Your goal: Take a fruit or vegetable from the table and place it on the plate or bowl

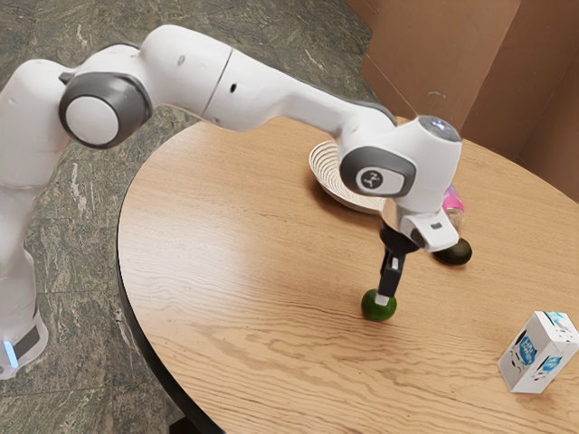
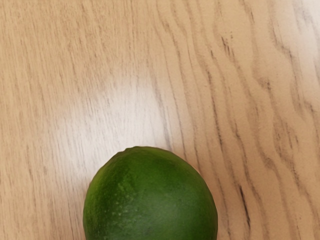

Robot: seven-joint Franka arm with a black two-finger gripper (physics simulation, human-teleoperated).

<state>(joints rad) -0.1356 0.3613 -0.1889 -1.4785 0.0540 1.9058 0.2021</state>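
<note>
The black two-finger gripper stands right atop the round green lime, which rests on the round wooden table; whether its jaws grip it cannot be told. The pale ribbed bowl lies at the lime's eleven o'clock

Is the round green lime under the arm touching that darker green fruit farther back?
Apart. The exterior view shows a plain stretch of bare wooden table between the lime and the darker green fruit.
</note>
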